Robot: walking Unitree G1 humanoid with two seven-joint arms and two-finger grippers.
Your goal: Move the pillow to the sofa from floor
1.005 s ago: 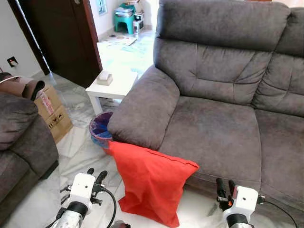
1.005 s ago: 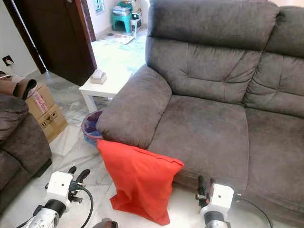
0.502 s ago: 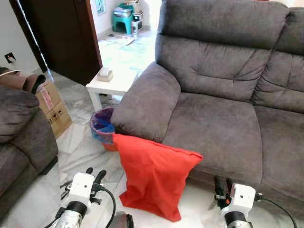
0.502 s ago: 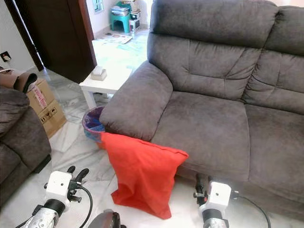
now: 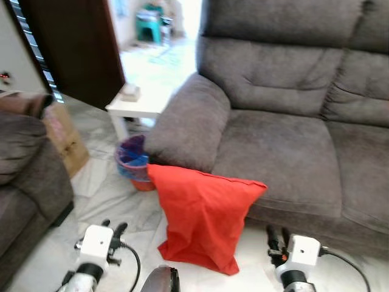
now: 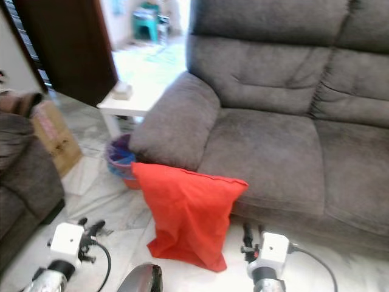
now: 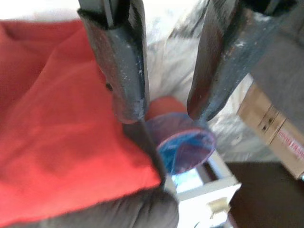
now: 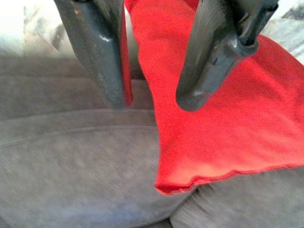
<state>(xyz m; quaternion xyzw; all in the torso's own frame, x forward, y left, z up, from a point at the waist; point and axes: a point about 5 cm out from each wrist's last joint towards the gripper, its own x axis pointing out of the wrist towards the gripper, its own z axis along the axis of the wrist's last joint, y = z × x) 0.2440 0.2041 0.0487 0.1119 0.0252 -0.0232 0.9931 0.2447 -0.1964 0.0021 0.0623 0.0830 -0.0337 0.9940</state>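
Left eye view: limp red pillow [image 5: 203,216] leans on sofa [image 5: 285,146]; both grippers spread.

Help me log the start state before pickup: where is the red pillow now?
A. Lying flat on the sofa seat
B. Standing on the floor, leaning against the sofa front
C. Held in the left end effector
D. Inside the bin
B: the red pillow stands on the floor, leaning against the sofa below the armrest.
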